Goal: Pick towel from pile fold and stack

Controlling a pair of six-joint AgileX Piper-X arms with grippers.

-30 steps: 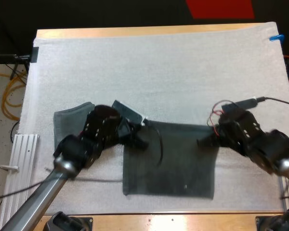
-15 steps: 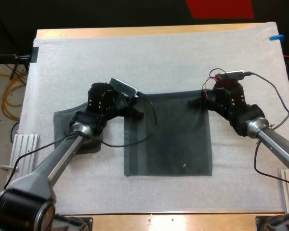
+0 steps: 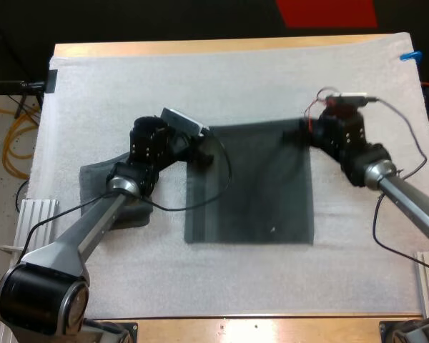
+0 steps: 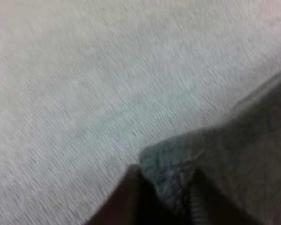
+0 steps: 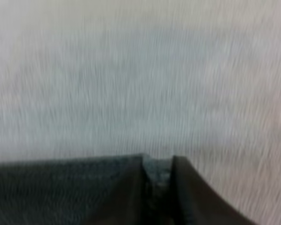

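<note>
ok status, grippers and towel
Left gripper shut on towel, far corner; right gripper on the other. Towel being lowered onto mat, far edge still up. Folded towel beside it, clear.

The right end effector (image 5: 157, 161) grips a corner of a dark grey-green towel (image 5: 37, 190), its two black fingers (image 5: 129, 187) pressing from both sides; the white mat (image 5: 140, 70) lies just beyond the towel's edge.

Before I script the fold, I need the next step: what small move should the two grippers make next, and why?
Probably lower both far corners to the mat and let go, so the towel lies flat for the fold. The left gripper and right gripper each pinch a far corner of the towel, whose far edge is still held above the white mat.
</note>
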